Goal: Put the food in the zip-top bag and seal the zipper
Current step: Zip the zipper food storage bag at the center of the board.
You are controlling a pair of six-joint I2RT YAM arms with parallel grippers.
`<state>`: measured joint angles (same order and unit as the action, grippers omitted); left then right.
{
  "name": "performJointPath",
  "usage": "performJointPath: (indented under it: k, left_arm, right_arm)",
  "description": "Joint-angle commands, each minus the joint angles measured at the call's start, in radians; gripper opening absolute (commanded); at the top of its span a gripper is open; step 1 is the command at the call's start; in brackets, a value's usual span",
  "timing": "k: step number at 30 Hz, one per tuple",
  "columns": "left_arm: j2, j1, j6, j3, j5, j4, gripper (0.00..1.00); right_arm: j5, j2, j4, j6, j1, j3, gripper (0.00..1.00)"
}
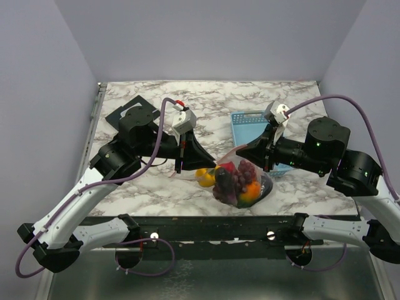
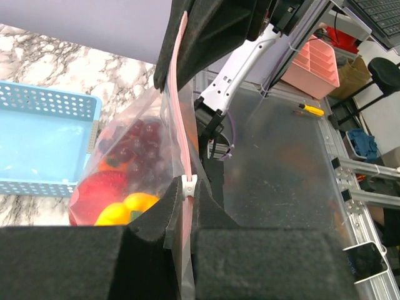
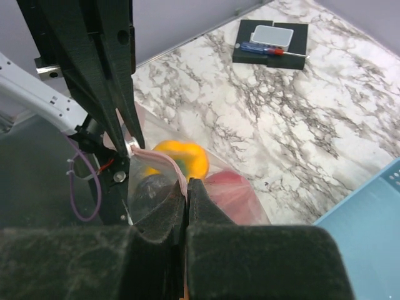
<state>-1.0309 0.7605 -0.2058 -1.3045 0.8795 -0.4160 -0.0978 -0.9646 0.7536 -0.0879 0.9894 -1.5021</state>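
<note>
No readable text is showing in any view.

The zip-top bag [image 1: 240, 181], the blue basket [image 1: 249, 128] and the black pad [image 3: 270, 42] at the far side of the table are showing no lettering, number or brand mark that can be made out.
</note>
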Motion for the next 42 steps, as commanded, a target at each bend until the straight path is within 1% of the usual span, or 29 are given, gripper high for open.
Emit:
performJointPath:
  k: [1, 5, 6, 15, 30, 42]
  left_arm:
    - [0.035, 0.002, 0.006, 0.011, 0.000, -0.096, 0.00]
    - [0.037, 0.002, 0.027, 0.001, -0.020, -0.137, 0.00]
    - [0.042, 0.003, 0.038, -0.005, -0.039, -0.164, 0.00]
    - [0.067, 0.002, 0.053, -0.007, -0.091, -0.221, 0.00]
    - [0.119, 0.003, 0.080, 0.000, -0.195, -0.335, 0.00]
    - [0.162, 0.002, 0.083, 0.005, -0.258, -0.393, 0.00]
  right_arm:
    - [0.161, 0.035, -0.063, 0.038, -0.006, -0.059, 0.01]
    - [0.204, 0.037, -0.056, 0.049, -0.006, -0.065, 0.01]
    - [0.254, 0.037, -0.053, 0.054, -0.005, -0.071, 0.01]
    - [0.371, 0.028, -0.062, 0.079, -0.006, -0.067, 0.01]
    - [0.599, 0.032, -0.120, 0.078, -0.006, -0.035, 0.01]
    - [0.716, 0.030, -0.162, 0.079, -0.005, -0.016, 0.01]
